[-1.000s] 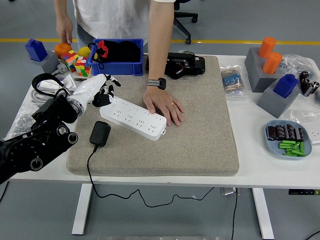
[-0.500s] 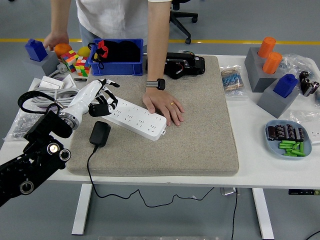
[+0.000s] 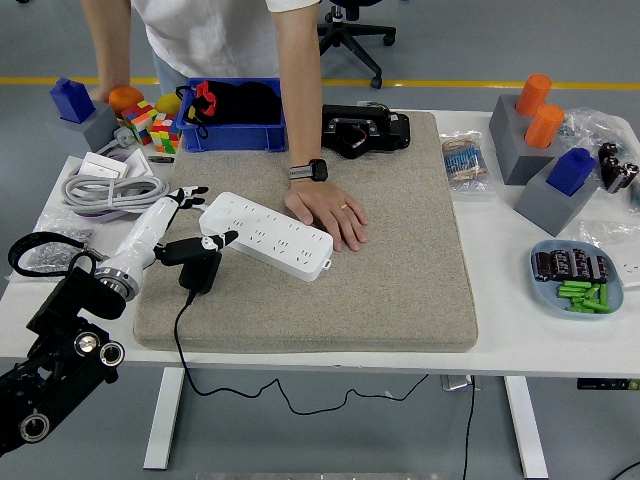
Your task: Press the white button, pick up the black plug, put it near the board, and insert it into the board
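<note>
- Head view takes in the white table, with a beige mat covering most of its middle and reaching almost to the near edge.
- At the far edge a person leans over and lays one hand flat on the mat, pressed against the far-right side of the white power strip.
- That strip, the board, lies slanted on the left half of the mat, its button end pointing toward the far left.
- Coming in from the near-left corner, the robot's left hand hangs over the mat's left side with its fingers spread and nothing gripped; one fingertip reaches toward the strip's left end, though contact cannot be judged.
- Partly under that hand, the black plug lies on the mat just near-left of the strip, its cable trailing over the near edge.
- A blue bin stands at the far edge, left of centre.
</note>
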Robot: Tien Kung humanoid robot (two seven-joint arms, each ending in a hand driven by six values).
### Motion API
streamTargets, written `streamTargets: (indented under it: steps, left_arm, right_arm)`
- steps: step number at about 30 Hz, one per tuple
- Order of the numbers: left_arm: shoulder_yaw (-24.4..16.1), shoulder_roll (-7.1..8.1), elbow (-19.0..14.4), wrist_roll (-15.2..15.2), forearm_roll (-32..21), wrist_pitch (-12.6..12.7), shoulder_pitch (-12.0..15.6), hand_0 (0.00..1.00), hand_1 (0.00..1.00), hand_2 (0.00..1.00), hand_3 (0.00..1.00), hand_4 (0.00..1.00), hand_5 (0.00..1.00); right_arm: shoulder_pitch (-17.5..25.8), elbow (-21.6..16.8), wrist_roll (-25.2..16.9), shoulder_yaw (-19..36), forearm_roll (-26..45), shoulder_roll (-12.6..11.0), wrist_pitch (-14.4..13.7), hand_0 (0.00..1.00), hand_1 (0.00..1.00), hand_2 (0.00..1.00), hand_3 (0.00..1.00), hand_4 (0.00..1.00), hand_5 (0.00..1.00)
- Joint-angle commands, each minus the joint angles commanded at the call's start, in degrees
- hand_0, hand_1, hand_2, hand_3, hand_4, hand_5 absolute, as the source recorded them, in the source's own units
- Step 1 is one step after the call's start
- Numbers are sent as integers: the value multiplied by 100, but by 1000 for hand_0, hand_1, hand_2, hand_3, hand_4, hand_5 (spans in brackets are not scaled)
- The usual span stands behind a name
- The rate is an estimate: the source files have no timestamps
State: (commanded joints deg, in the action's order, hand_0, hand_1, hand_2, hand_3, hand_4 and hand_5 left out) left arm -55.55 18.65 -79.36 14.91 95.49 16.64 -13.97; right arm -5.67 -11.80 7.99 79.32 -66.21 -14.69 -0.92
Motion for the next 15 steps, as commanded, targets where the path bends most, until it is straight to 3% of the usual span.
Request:
streamTargets:
  steps: [2, 7, 8, 15]
  left_arm:
    - [-27, -18, -87, 99, 134, 61, 128, 917, 962, 945, 946, 998, 638]
    - [63, -47, -159, 335, 534, 240, 311, 917, 962, 945, 946, 998, 638]
    - [80, -57, -149, 393, 622, 253, 329, 926, 981, 976, 996, 998, 717]
    - [404, -141, -161, 1038, 1242, 583, 477, 919, 973, 977, 998, 998, 720]
  right_arm:
    - [1, -2, -1, 2, -1, 1, -2, 622, 600, 605, 590, 663, 399]
    - [-1, -9, -5, -26, 7, -7, -7, 622, 600, 605, 590, 663, 399]
    - [-1, -10, -5, -34, 11, -8, -8, 622, 600, 605, 589, 663, 400]
    - [7, -22, -7, -94, 23, -11, -11, 622, 600, 605, 589, 663, 401]
